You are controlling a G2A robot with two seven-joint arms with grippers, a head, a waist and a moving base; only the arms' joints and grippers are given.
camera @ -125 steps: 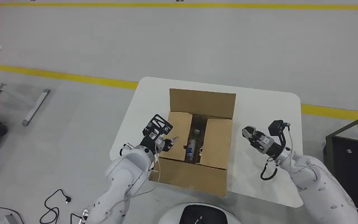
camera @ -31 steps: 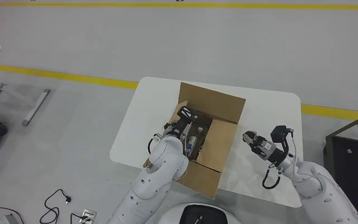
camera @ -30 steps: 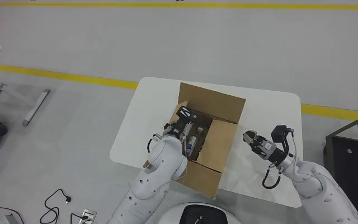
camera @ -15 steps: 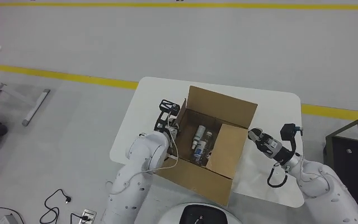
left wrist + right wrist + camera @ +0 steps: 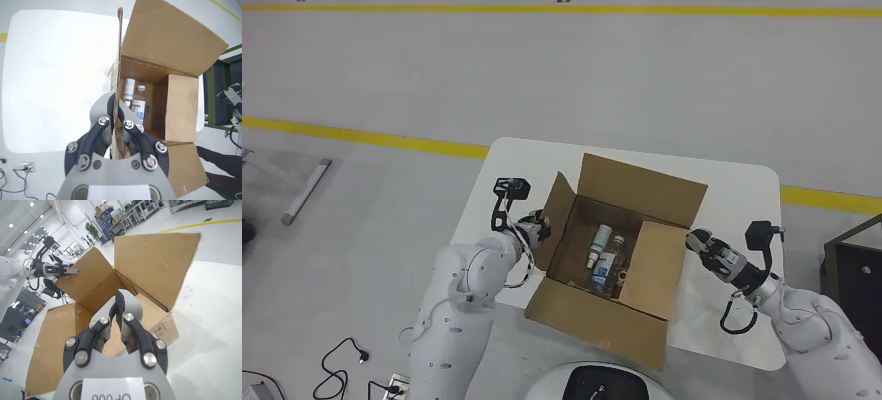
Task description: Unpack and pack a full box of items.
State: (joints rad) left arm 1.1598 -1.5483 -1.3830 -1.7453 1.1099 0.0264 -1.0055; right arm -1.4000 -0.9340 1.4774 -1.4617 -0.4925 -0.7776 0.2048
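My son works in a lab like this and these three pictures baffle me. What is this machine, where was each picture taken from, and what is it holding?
It is a robot with two arms, each ending in a claw. One picture looks down from above its arms; the other two come from cameras on its wrists. On the white rounded table stands an open brown cardboard box holding a clear white-capped bottle and a white tube-shaped bottle. The left claw pinches the edge of the box's side flap. The right claw is shut on nothing, near the opposite flap.
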